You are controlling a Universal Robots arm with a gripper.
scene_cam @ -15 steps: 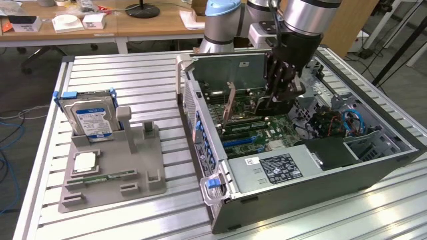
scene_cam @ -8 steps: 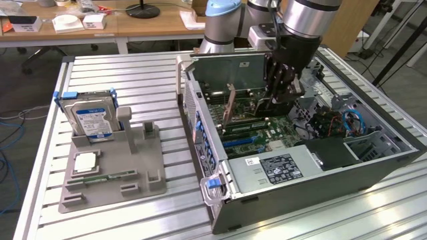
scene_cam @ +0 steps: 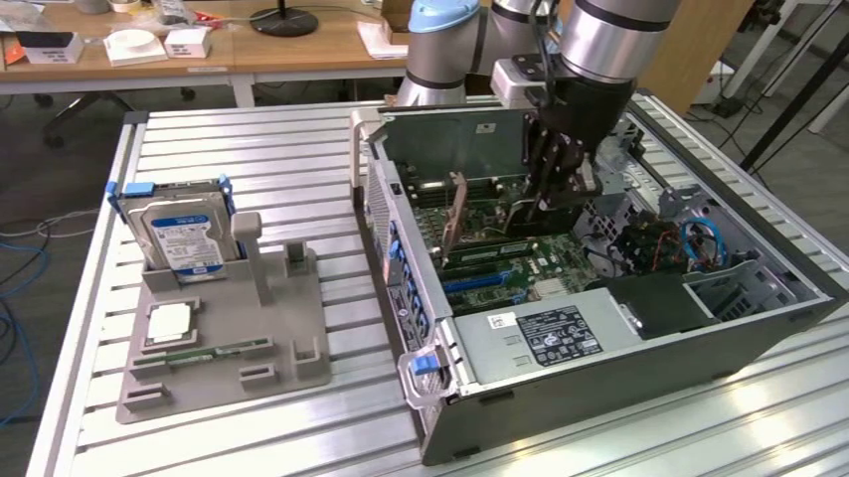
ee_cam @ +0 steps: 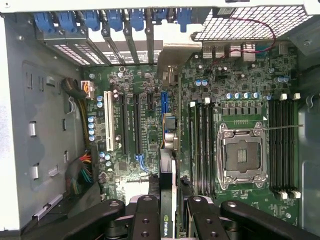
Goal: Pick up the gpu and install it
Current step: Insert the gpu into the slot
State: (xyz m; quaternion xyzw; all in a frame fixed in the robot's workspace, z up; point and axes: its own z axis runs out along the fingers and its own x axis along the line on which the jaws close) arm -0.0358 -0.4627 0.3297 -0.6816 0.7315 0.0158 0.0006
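Claw hung low inside the open case in the exterior view, over the green board. Off to that view's left, well apart from the case, a drive stood in a grey tray.

In the wrist view, the two fingers were clamped on the gpu, one on each side. The gpu was seen edge-on, up off the board, running toward the blue clips at the back wall. It sat roughly over the blue slot, with the long memory slots just beside it.

I think the big danger was a bad line-up. If the gpu's edge was a little off the slot, a push down could jam it, bend it or scratch the board. Its metal end could also catch on the back wall. A tilted gpu could slip in the claw.
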